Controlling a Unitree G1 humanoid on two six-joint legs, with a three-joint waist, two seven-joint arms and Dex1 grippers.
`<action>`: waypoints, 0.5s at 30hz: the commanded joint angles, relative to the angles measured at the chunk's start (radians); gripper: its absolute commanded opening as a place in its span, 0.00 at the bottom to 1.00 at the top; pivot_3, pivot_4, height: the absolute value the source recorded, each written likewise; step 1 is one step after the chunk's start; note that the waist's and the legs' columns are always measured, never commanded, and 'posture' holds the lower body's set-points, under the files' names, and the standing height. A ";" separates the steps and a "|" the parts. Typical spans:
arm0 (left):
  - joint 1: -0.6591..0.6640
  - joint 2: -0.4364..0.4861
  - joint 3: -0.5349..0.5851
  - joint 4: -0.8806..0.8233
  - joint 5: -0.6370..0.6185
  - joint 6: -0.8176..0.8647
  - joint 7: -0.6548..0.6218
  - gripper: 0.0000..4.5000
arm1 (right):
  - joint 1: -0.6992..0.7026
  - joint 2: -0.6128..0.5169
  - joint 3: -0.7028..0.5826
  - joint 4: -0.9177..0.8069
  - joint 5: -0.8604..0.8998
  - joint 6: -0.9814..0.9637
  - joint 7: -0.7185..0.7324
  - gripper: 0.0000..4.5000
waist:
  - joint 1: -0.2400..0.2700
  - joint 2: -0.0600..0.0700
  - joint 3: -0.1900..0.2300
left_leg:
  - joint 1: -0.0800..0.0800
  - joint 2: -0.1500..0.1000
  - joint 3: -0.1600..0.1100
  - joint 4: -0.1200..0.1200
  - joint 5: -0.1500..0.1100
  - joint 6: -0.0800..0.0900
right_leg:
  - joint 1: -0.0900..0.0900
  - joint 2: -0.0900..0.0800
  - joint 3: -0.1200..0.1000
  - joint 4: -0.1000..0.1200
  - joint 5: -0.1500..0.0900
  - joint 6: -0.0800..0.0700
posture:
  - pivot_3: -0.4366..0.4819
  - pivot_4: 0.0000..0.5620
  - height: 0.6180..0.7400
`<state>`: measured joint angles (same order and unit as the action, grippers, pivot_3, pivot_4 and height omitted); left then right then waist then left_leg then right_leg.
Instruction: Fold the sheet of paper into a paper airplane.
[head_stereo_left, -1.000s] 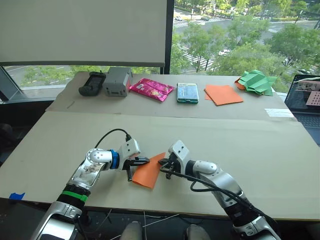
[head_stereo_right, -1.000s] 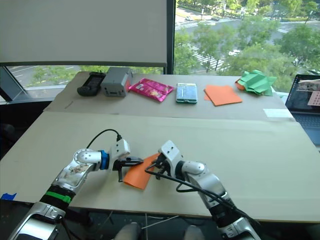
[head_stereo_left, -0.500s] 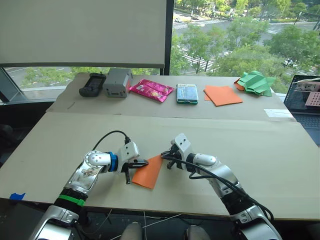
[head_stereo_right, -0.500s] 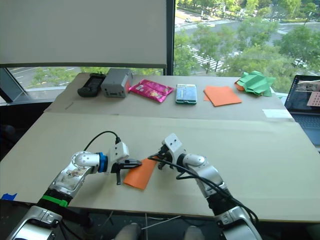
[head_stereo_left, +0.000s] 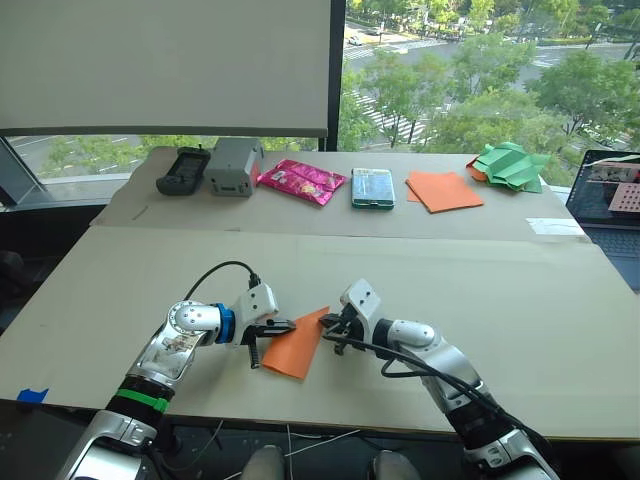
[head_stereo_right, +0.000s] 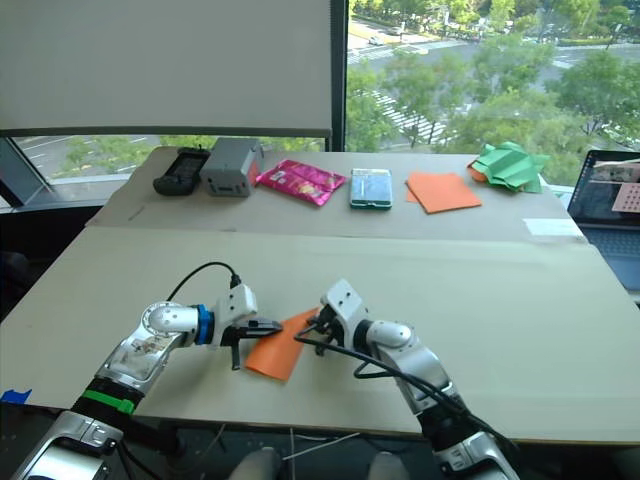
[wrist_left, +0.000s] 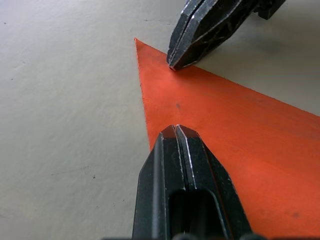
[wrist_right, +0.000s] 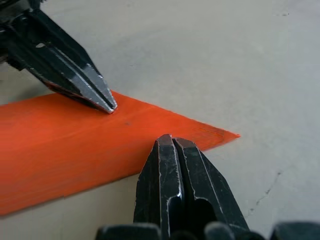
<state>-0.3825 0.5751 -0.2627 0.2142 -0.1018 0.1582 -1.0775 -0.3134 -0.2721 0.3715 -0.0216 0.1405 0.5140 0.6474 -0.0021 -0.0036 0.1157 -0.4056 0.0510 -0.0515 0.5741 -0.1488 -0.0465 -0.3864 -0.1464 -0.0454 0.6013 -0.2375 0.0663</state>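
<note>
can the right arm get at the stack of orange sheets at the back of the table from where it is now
Probably not without moving forward. The right end effector presses the folded sheet of paper at its right edge, and the orange stack lies across the far table, though nothing blocks the way.

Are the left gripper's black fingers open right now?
No, the left gripper has its fingers closed together, tips pressing the orange sheet of paper.
</note>
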 joint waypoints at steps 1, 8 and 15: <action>0.015 0.010 -0.035 0.052 0.052 0.033 0.004 0.01 | 0.048 -0.004 0.083 0.031 -0.012 0.048 0.051 0.00 | -0.003 0.000 0.000 | 0.000 0.000 0.000 0.000 0.000 0.000 | 0.000 0.000 0.000 0.000 0.000 0.000 | 0.48 0.27 0.69; 0.019 0.019 -0.032 0.044 0.051 0.037 0.002 0.01 | 0.073 -0.012 0.118 0.031 -0.028 0.065 0.077 0.00 | -0.007 0.000 -0.002 | 0.000 0.000 0.000 0.000 0.000 0.000 | 0.000 0.000 0.000 0.000 0.000 0.000 | 0.48 0.27 0.69; 0.022 0.023 -0.033 0.040 0.050 0.040 0.000 0.01 | 0.097 -0.029 0.140 0.006 -0.024 0.085 0.098 0.00 | -0.010 -0.001 -0.004 | 0.001 0.000 0.000 0.000 0.000 0.000 | 0.000 0.000 0.000 0.000 0.000 0.000 | 0.48 0.27 0.69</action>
<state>-0.3854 0.5832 -0.2629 0.2187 -0.1012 0.1602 -1.0803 -0.2704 -0.2810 0.4238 -0.0738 0.1380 0.5173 0.7154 -0.0120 -0.0044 0.1121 -0.4048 0.0511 -0.0517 0.5736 -0.1490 -0.0467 -0.3864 -0.1465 -0.0453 0.6013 -0.2378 0.0659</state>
